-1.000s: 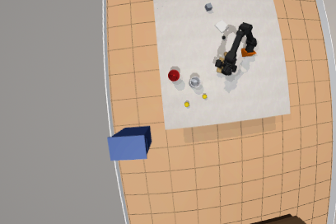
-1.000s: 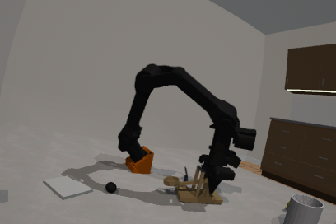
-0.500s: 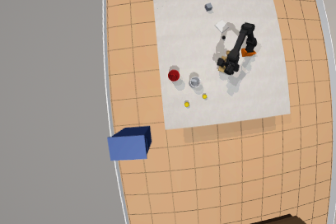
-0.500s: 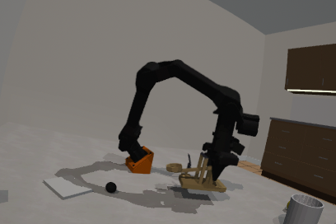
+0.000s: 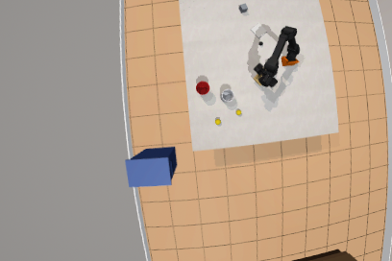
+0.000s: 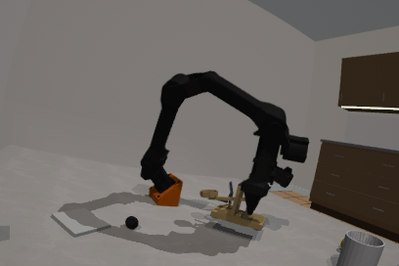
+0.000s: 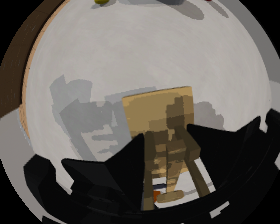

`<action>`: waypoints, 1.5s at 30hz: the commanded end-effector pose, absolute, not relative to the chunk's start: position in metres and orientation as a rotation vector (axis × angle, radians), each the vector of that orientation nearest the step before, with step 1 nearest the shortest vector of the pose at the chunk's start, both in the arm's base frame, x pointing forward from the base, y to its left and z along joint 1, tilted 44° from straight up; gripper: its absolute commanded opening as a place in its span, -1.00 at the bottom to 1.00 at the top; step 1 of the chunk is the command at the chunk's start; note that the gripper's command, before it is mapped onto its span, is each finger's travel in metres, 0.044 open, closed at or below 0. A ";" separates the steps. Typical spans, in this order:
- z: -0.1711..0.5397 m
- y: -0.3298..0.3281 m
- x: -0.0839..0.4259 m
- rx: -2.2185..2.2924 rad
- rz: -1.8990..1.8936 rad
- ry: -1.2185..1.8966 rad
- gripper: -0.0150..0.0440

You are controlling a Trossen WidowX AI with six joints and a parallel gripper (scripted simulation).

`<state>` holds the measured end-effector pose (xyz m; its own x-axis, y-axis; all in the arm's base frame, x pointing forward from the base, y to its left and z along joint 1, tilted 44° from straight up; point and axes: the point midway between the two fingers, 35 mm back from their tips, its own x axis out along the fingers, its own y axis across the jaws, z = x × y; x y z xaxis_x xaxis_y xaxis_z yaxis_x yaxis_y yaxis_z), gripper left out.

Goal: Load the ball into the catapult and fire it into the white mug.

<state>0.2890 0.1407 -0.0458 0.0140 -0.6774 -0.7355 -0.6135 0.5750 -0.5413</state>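
The wooden catapult (image 5: 257,80) (image 6: 254,221) (image 7: 156,111) is held by its upright frame between the fingers of my gripper (image 6: 250,205) (image 7: 165,132). Its base hangs a little above the table, with a shadow strip below it in the exterior view. Its cup (image 6: 208,194) points back toward the arm's base; no ball shows in it. The black ball (image 5: 260,43) (image 6: 131,222) lies on the table near the white tile. The greyish-white mug (image 5: 227,95) (image 6: 361,252) stands upright beyond the catapult. The gripper hides part of the catapult.
A red cup (image 5: 203,87) stands beside the mug. Two yellow balls (image 5: 218,122) (image 5: 238,112) lie near the mug. The white tile (image 5: 258,30) (image 6: 78,222) lies near the black ball. A grey cube (image 5: 243,8) is at the far side. The arm's orange base (image 5: 289,61) (image 6: 168,196) stands behind.
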 end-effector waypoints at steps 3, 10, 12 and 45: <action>-0.041 0.140 0.297 -0.937 -0.234 1.606 -0.49; -0.037 0.136 0.302 -0.872 -0.301 1.583 -0.49; -0.036 0.135 0.303 -0.872 -0.302 1.583 -0.49; -0.068 0.102 0.305 -0.862 -0.312 1.590 -0.49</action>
<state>0.3050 0.1014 -0.0684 0.0167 -0.6773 -0.7355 -0.3508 0.6849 -0.6386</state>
